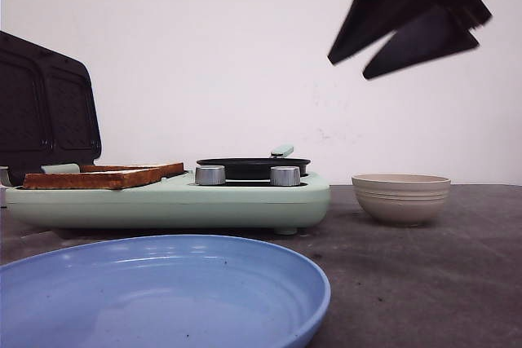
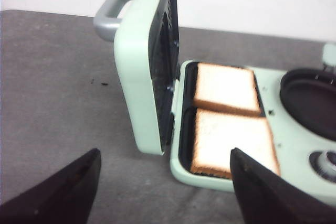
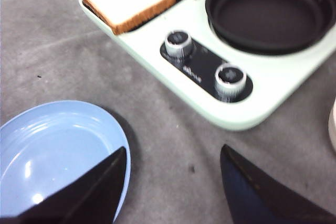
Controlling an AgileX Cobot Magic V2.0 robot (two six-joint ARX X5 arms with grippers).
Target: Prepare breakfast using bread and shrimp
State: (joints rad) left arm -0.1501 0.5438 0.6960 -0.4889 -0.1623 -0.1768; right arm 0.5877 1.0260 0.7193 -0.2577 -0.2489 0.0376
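- Beside the breakfast maker [image 1: 167, 200], my front view adds a beige bowl [image 1: 400, 197]; the blue plate [image 1: 163, 291] lies nearer.
- Left wrist alone shows both bread [image 2: 231, 114] slices whole from above.
- I see both jaws wide open, empty.

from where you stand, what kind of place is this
Probably a staged tabletop kitchen for robot trials, not a home kitchen. A mint-green breakfast maker sits open with bread on its plates beside a small black pan, while a blue plate and beige bowl rest on the bare grey table by a blank white wall.
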